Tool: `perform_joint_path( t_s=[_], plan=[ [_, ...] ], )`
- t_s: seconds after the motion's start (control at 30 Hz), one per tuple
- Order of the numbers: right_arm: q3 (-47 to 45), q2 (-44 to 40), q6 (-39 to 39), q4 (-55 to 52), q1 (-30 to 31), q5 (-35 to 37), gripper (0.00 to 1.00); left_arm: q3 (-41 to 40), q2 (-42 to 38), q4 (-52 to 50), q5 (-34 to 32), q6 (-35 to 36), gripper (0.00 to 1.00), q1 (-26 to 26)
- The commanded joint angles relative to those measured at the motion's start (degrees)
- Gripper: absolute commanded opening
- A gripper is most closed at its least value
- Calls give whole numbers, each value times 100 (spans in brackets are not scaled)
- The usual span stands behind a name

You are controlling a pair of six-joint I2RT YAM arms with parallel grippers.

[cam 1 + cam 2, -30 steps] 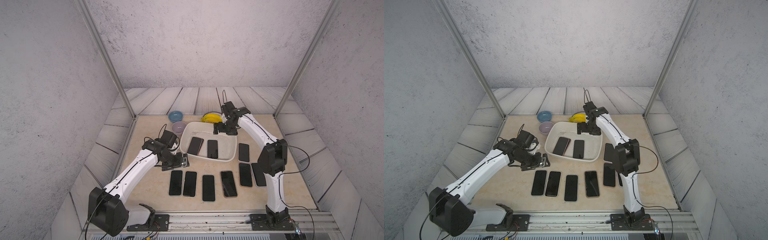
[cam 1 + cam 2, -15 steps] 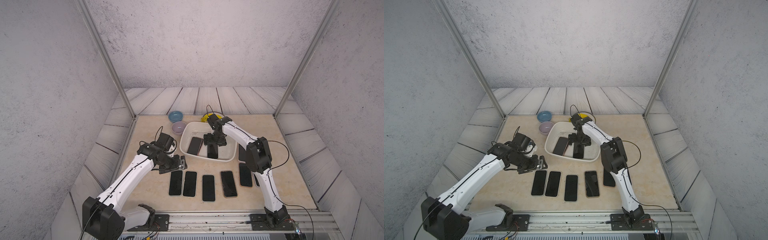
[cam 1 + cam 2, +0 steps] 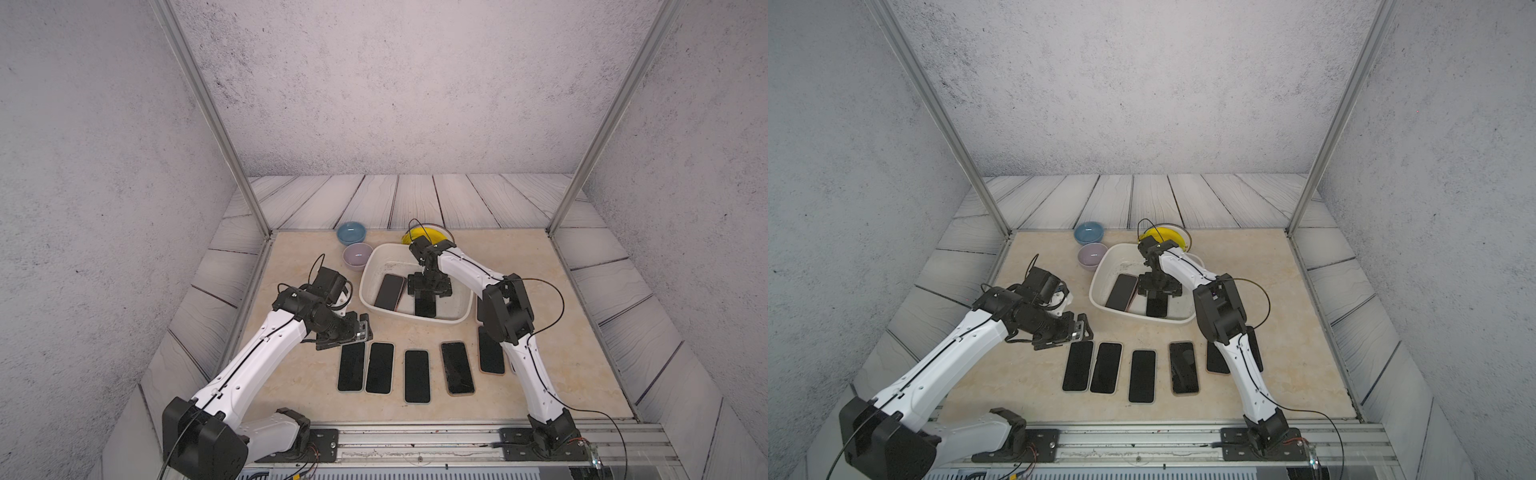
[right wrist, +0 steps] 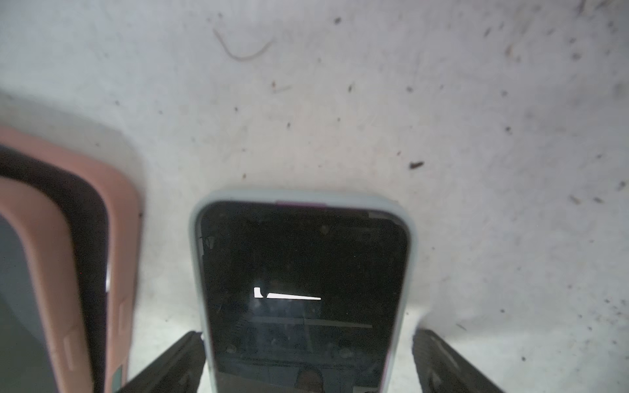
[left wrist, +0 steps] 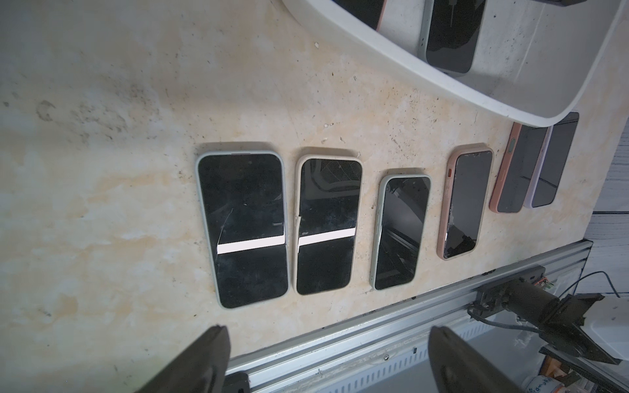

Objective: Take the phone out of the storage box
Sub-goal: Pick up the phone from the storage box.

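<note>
Inside the storage box, a pink-cased phone lies just beside the pale-cased phone.

The storage box is a white plastic tub, rounded-rectangular, with low sloping walls and a scuffed, speckled bottom. It stands upright on the counter. Three phones lie inside, screens up and dark. The pale-green-cased phone lies flat on the bottom, one end near the front wall. The two pink-cased phones lie stacked just beside it, not touching it and slightly angled.
</note>
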Motion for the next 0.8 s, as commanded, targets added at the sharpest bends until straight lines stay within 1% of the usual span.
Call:
perform_joint_path(
  t_s=[0.0,0.07,0.13,0.3,0.43,0.6,0.77],
  plan=[
    [190,379,77,-131,42,12,100,-76,-91,-184,-74,120,97,49],
    [258,492,66,-157,50,-8,99,-78,-100,-205,-87,132,97,50],
    [307,608,68,-206,48,-100,96,-91,-100,-220,-104,143,97,50],
    [-8,580,90,-65,44,-378,80,-114,-144,-213,-115,146,97,49],
    [-280,380,52,33,42,-347,71,-139,-135,-151,-99,124,97,50],
    [-93,81,-204,-119,51,-72,70,-135,-68,-46,-7,81,97,50],
    [561,-302,-503,-394,29,232,70,-80,26,30,77,69,97,50]
  ],
)
